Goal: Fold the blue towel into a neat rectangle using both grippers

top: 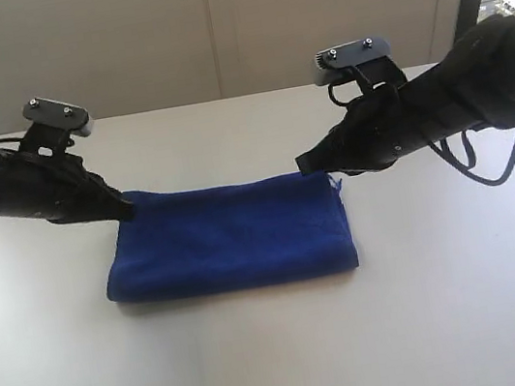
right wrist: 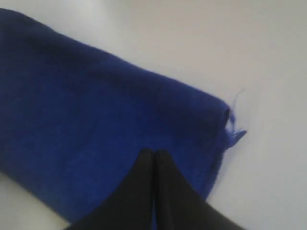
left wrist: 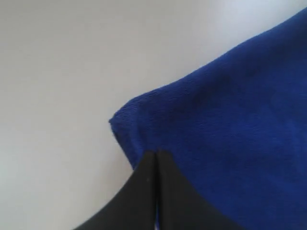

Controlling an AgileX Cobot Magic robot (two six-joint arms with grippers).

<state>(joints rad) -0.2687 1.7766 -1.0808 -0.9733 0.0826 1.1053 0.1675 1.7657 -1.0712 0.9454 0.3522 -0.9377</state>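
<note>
We see the blue towel (top: pixel 230 236) lying flat near the middle of the pale table (top: pixel 452 309), folded into a thick rectangle with its long sides running left to right. Its near edge is rounded and its corners are soft rather than square.

The left arm (top: pixel 11 183) comes in low from the left. The left hand (top: pixel 126 210) has its tip above the far left corner of the towel. In the left wrist view the two black fingers (left wrist: pixel 144 191) are pressed together with no gap between them, and their tips are above the cloth (left wrist: pixel 230 129) just inside that corner. The fabric lies flat below the tips. We cannot tell whether any cloth is caught between them.

The right arm (top: pixel 457 88) reaches in from the right, with a black cable (top: pixel 490 174) looping below it. The right hand (top: pixel 304 162) has its tip above the far right corner of the towel. In the right wrist view this hand (right wrist: pixel 153 154) is also pressed together, and its tips are above the towel (right wrist: pixel 96 124) a little in from the corner. A small frayed bit (right wrist: pixel 235 135) sticks out at that corner. Here too we cannot tell whether cloth is nipped.

A plain light wall (top: pixel 211 24) stands behind the table
</note>
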